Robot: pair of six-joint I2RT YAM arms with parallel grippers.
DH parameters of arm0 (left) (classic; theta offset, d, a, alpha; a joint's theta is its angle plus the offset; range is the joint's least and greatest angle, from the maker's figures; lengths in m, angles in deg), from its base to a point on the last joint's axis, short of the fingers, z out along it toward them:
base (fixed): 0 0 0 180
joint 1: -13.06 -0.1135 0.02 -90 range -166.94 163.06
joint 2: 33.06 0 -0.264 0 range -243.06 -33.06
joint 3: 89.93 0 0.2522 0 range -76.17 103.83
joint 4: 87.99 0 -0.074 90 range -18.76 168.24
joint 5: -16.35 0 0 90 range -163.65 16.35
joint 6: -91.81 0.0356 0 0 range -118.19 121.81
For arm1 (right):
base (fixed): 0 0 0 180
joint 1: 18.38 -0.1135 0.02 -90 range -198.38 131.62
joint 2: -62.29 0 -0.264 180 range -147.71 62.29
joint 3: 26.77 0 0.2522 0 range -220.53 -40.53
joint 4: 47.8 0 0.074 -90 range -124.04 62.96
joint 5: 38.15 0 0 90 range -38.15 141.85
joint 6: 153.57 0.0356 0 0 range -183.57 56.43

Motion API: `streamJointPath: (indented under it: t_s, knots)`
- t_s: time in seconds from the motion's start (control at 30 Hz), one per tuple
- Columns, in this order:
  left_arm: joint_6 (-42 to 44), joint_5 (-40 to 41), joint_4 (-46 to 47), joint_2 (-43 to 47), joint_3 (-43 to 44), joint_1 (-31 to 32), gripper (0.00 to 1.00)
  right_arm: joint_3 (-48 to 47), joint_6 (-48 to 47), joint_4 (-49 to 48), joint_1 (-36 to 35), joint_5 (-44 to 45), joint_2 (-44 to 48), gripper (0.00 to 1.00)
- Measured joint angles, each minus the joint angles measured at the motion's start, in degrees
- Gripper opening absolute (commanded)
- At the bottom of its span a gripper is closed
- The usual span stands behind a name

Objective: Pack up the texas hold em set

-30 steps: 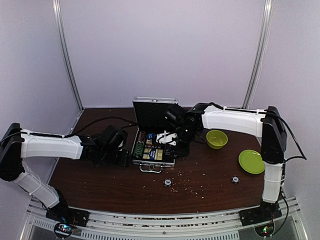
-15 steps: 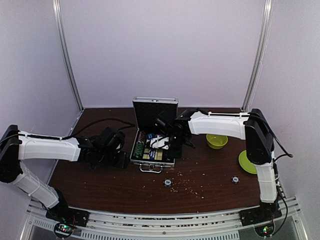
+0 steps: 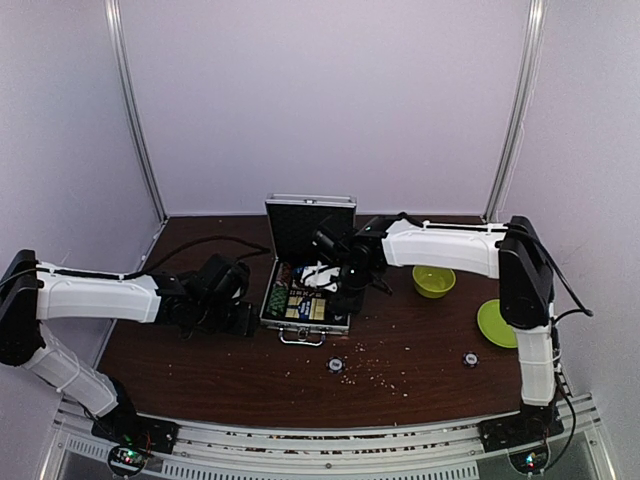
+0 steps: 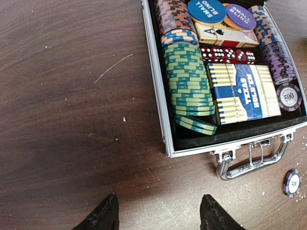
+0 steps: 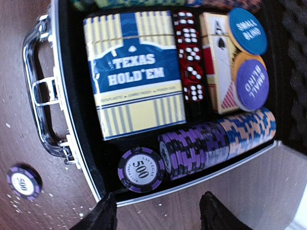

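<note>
Small silver aluminium case (image 4: pixel 156 81) open on dark wooden table (image 4: pixel 72 120), striped poker chips (image 4: pixel 189 76), tiny red dice (image 4: pixel 228 54), yellow-blue card box (image 4: pixel 244 91) inside, your left gripper (image 4: pixel 158 218) spread, empty, beside it, your right gripper (image 5: pixel 158 215) spread, empty, at its right rim.

The silver case (image 4: pixel 155 81) is showing black lining. Its card box (image 5: pixel 136 72) is wearing yellow stripes around a blue band, the dice (image 5: pixel 191 67) are showing red with white pips, and the green-and-cream chips (image 4: pixel 188 79) and purple chips (image 5: pixel 192 148) are showing striped edges.
</note>
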Motion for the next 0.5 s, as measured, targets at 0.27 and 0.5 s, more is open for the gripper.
streamJointPath:
  t_s: [0.27, 0.5]
  knots:
    - [0.4, 0.2, 0.0, -0.2, 0.3, 0.0, 0.59, -0.4, 11.8, 1.5, 5.0, -8.0, 1.6, 0.69]
    - [0.3, 0.2, 0.0, -0.3, 0.8, 0.0, 0.59, -0.4, 17.4, 1.9, 6.8, -13.4, -2.0, 0.68]
